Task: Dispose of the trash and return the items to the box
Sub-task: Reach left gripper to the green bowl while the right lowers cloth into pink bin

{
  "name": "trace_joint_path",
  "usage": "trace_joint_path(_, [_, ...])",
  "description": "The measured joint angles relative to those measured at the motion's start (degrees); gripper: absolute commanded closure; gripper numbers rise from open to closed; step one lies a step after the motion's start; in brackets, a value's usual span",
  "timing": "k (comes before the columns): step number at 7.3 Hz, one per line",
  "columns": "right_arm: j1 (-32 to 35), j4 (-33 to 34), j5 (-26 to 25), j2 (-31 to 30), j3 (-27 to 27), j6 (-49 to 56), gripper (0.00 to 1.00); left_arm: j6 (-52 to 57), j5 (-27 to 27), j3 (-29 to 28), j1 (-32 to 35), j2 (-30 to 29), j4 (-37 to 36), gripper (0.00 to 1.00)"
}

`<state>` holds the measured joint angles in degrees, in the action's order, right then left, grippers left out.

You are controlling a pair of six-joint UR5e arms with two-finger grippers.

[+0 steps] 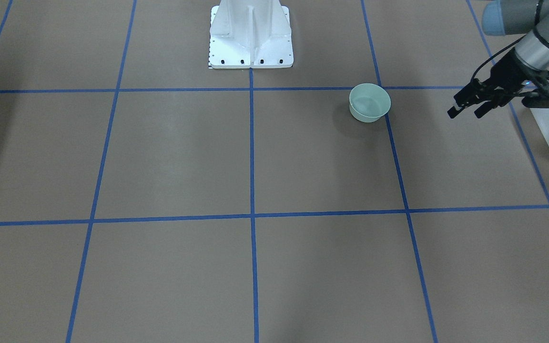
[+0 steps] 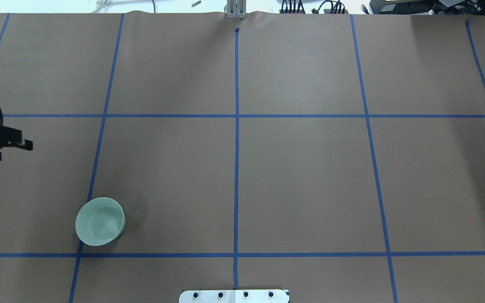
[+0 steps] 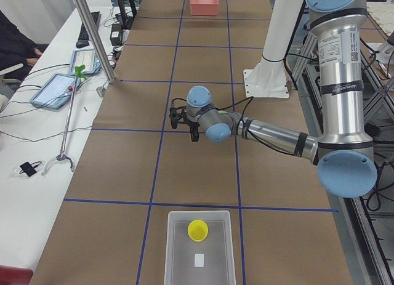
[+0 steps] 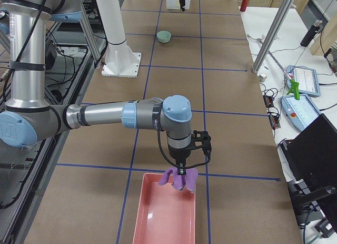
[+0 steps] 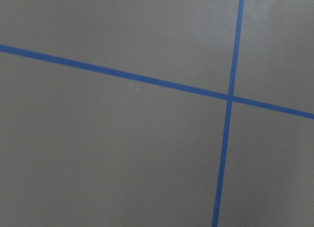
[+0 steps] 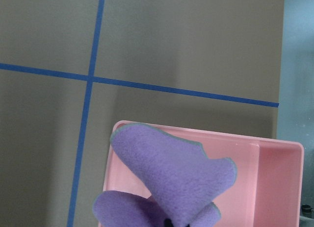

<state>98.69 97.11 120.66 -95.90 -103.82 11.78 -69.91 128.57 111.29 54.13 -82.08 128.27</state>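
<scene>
Gaping left gripper [image 1: 465,114] – cup [image 3: 197,230] (boxed) nearby

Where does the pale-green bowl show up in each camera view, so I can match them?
Exterior front-facing: the pale-green bowl is upper right of centre, overlapping a blue tape line.
Overhead exterior: lower left.
Exterior right: far end, top, left of centre.
Exterior left: not visible.
Left and right wrist views: not in them.
Shared landmark: the white pedestal base, near the bowl.
</scene>
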Motion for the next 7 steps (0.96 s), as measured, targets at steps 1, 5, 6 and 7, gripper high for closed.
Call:
trace_joint_path(1, [0.23, -0.07, -1.49, 0.12, 1.52, 0.2, 1.0, -4.97, -5.18, 0.55, -6.44, -0.78, 0.24, 0.02])
trace_joint_path(5, [0.36, -0.14, -3.81, 0.35, 4.34, 0.24, 1.0, -13.01, -15.06, 0.16, -20.45, -2.37, 0.4, 0.02])
trace_joint_path(6, [0.36, -0.12, -4.03, 0.31, 4.86, 0.18, 1.0, -13.11, -15.34, -0.11, -21.66, -2.18, 0.38, 0.02])
trace_joint_path(7, [0.36, -0.14, -4.3, 0.3, 5.53, 0.13, 1.0, -13.14, -15.53, -0.5, -22.76, -2.09, 0.35, 0.03])
